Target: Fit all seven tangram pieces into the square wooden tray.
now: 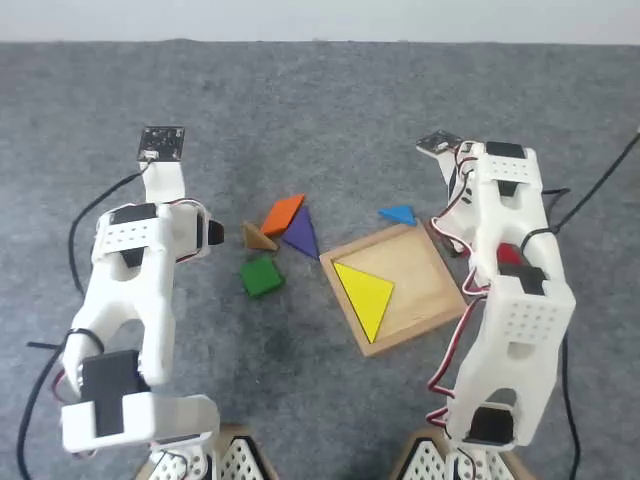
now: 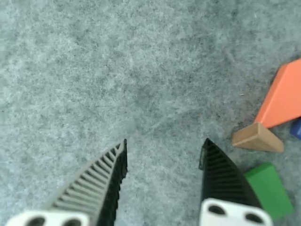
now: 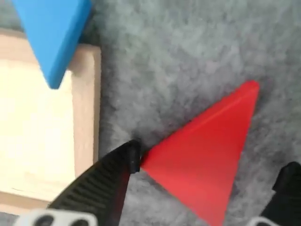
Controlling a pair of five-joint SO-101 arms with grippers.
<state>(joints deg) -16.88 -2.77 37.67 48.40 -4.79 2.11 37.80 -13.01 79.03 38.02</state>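
Within the tray [image 1: 420,275], only the yellow triangle [image 1: 367,292] is seated and the other six are yet to be placed from the worktop [image 1: 330,120], the red triangle [image 3: 202,165] being straddled by the right fingers [image 3: 108,179], spread apart, while the left fingers [image 2: 101,183] are spread apart above bare worktop.

Work surface is a grey felt-like mat [image 1: 300,110], edge to edge, with a mottled, fuzzy texture up close in both wrist views. A pale band [image 1: 320,20] runs along the far edge beyond it. Can't tell if that's wall or bare tabletop.
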